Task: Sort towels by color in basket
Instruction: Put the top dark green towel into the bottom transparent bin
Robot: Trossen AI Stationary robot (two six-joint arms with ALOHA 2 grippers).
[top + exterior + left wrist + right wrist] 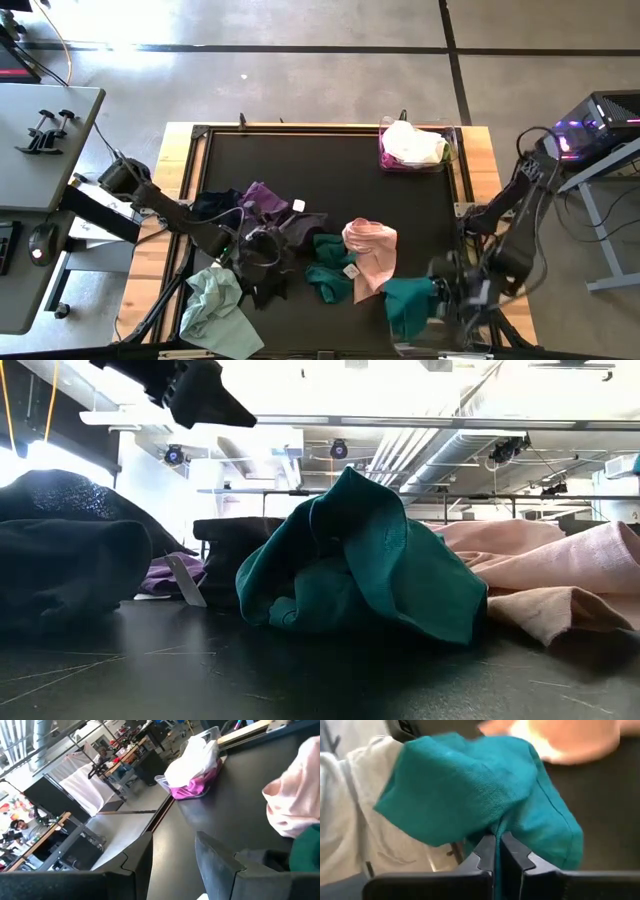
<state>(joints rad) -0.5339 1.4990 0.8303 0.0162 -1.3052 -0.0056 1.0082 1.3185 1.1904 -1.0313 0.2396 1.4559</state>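
Several towels lie loose on the black table [330, 160]: purple [265, 198], navy [213, 205], black [265, 282], pale mint [215, 305], teal [330, 272] and pink [370, 250]. White and magenta towels fill the clear basket [450, 150] at the far right. My right gripper [445, 290] is at the near right, shut on a second teal towel [405, 305]. My left gripper [245, 255] hovers over the dark towels at the near left, open, with only bare table showing between its fingers [220, 865]. My right gripper pinches a gathered fold of the teal towel [495, 827] between its two shut fingers [485, 851], coming at it steeply from above. The cloth bunches and hangs slack below the fingers. Whether its lower end touches anything cannot be told.
A wooden frame [185, 160] borders the table. A pale cloth-like thing [355, 820] shows beneath the held towel at the near right edge. The middle and far left of the table are bare. A desk [50, 140] stands at the left and equipment [600, 120] at the right.
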